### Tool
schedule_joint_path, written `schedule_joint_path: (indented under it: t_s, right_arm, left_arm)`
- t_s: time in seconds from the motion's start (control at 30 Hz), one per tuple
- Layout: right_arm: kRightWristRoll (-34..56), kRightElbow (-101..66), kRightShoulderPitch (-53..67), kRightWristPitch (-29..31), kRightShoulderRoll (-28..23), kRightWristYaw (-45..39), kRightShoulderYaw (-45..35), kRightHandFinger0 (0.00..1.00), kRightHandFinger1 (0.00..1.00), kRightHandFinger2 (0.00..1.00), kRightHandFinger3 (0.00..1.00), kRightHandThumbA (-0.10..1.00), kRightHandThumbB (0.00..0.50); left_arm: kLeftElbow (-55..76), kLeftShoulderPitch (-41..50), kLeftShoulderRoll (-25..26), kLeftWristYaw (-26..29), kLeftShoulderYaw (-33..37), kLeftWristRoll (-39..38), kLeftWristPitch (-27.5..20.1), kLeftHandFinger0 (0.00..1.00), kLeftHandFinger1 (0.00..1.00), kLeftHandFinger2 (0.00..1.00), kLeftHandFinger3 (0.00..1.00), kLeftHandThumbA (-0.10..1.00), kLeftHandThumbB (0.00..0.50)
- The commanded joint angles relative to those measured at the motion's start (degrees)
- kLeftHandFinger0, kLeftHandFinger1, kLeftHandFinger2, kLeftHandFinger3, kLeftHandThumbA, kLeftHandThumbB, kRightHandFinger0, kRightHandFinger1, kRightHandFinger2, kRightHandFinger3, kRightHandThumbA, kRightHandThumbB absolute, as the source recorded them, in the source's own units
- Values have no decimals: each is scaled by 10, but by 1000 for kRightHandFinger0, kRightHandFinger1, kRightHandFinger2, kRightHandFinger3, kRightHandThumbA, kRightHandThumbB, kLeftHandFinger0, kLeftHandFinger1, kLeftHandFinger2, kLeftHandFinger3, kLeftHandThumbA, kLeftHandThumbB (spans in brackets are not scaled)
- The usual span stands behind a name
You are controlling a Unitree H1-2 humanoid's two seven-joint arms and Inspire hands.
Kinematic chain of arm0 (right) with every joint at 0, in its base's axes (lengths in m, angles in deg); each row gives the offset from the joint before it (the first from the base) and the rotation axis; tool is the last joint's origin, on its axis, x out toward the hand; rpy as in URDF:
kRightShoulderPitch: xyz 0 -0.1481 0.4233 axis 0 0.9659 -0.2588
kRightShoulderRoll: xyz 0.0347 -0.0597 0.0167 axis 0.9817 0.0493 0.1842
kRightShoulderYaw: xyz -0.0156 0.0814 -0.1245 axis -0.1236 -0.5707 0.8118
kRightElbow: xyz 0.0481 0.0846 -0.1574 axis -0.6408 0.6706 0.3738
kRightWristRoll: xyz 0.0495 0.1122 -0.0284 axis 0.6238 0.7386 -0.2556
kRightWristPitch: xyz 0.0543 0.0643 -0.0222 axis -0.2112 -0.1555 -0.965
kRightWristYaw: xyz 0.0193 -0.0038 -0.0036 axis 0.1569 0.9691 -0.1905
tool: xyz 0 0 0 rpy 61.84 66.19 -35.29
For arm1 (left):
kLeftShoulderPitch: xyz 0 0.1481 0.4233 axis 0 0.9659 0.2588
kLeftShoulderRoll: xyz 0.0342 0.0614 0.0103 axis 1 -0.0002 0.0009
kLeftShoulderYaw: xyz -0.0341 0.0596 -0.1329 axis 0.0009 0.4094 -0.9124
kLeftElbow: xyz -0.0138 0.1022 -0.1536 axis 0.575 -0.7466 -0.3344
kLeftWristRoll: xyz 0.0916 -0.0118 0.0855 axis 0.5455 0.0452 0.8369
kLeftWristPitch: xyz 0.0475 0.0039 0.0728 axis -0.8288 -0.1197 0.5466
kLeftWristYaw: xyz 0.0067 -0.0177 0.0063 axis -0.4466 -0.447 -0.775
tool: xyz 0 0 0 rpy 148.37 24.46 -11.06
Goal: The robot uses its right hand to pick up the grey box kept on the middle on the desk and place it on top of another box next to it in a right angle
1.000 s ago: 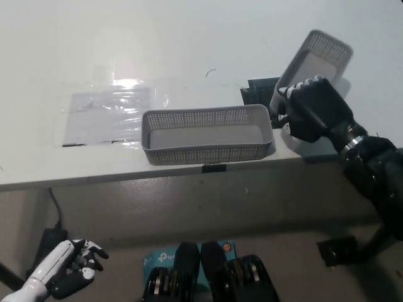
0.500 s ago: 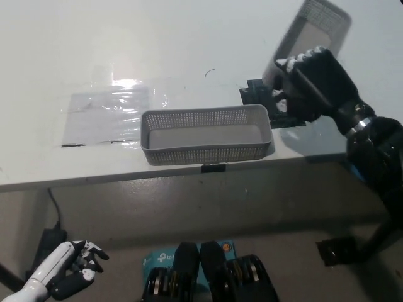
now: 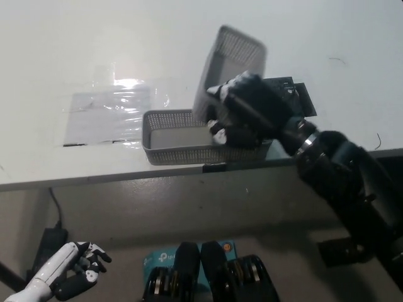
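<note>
White table (image 3: 75, 50) carries one grey basket (image 3: 170, 143) at its front edge. Right robot hand (image 3: 242, 116) grips the second basket (image 3: 228, 66), tilted above the first; placement remains. Left robot hand (image 3: 75, 274) rests below, fingers loosely curled.

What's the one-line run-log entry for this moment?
right hand: shut on grey box, tilted above second box | left hand: idle, lower left, below desk | placement: not yet done

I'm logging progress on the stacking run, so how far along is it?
Done: the right robot hand has the grey box gripped and lifted off the desk. In hand: it holds the box tilted above the second box. Left: set it down crosswise and let go. The left robot hand rests below the desk.
</note>
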State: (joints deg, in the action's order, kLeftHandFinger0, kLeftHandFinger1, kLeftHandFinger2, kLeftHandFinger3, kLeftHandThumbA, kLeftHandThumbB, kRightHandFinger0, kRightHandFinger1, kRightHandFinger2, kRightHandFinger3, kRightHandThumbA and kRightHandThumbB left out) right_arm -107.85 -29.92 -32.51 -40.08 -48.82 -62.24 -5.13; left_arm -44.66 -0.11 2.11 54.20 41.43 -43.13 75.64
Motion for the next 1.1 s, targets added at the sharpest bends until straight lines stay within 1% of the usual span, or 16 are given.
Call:
schedule_joint_path:
  t_s: [0.0, 0.03, 0.1, 0.17, 0.27, 0.33, 0.43, 0.47, 0.53, 0.63, 0.7, 0.77, 0.8, 0.87, 1.0, 1.07]
  right_arm:
    - [31, -8, -11, 33, 11, -24, 1, 0, 25, 409, 361, -100, 270]
    - [29, -8, -7, 31, 14, -26, 2, 0, 19, 396, 365, -100, 280]
    - [25, -5, -3, 38, 18, -27, 8, 0, 35, 408, 366, -100, 251]
    - [22, -3, 0, 44, 21, -26, 10, 0, 35, 409, 368, -100, 247]
    - [24, -6, 5, 44, 21, -38, 12, 0, 26, 405, 375, -100, 216]
    - [39, -3, 14, 52, 21, -50, 17, 0, 1, 367, 354, -100, 208]
    - [38, -2, 19, 53, 19, -59, 21, 0, 0, 242, 272, -100, 248]
    - [32, 2, 22, 59, 18, -56, 23, 0, 0, 225, 261, -100, 253]
    - [30, 3, 25, 55, 15, -65, 26, 0, 0, 226, 269, -100, 249]
    - [26, 16, 30, 70, 11, -54, 34, 0, 0, 237, 260, -100, 283]
    - [10, 30, 29, 74, 3, -42, 49, 0, 0, 229, 259, -100, 258]
    - [4, 35, 26, 74, -1, -44, 50, 0, 0, 228, 266, -100, 251]
    - [1, 39, 22, 74, -4, -43, 53, 0, 0, 236, 274, -100, 229]
    - [-15, 50, 7, 74, -11, -34, 58, 0, 0, 257, 280, -100, 231]
    - [-23, 60, -11, 74, -19, -19, 62, 0, 13, 316, 289, -100, 158]
    - [-41, 68, -25, 74, -24, -6, 65, 0, 15, 340, 292, -100, 144]
  left_arm:
    - [0, -9, 19, -4, -2, 4, -24, 384, 375, 442, 493, 119, 295]
    - [3, -9, 20, -6, -1, 5, -19, 386, 378, 443, 500, 121, 297]
    - [0, -10, 20, -6, -1, 5, -20, 380, 373, 438, 502, 115, 288]
    - [1, -13, 21, -5, 0, 9, -21, 372, 367, 432, 497, 130, 294]
    - [3, -16, 23, -7, 2, 13, -12, 393, 384, 449, 501, 136, 288]
    - [3, -16, 22, -5, 1, 11, -15, 374, 371, 441, 497, 121, 296]
    - [3, -20, 24, -7, 2, 10, -16, 379, 375, 442, 505, 156, 302]
    - [2, -21, 24, -8, 3, 11, -14, 390, 383, 448, 508, 154, 298]
    - [1, -22, 24, -6, 5, 14, -20, 366, 361, 424, 489, 151, 305]
    - [4, -22, 25, -9, 8, 13, -20, 367, 361, 420, 472, 124, 297]
    - [7, -22, 26, -11, 10, 11, -22, 361, 363, 426, 475, 134, 300]
    - [9, -22, 27, -11, 13, 15, -22, 367, 368, 431, 483, 154, 299]
    - [10, -21, 26, -11, 12, 12, -18, 357, 359, 425, 480, 144, 310]
    - [14, -20, 24, -13, 10, 8, -7, 346, 346, 410, 472, 137, 308]
    - [18, -17, 24, -12, 11, 9, -6, 337, 335, 396, 471, 126, 306]
    - [15, -17, 24, -10, 12, 11, -12, 347, 348, 403, 476, 124, 303]
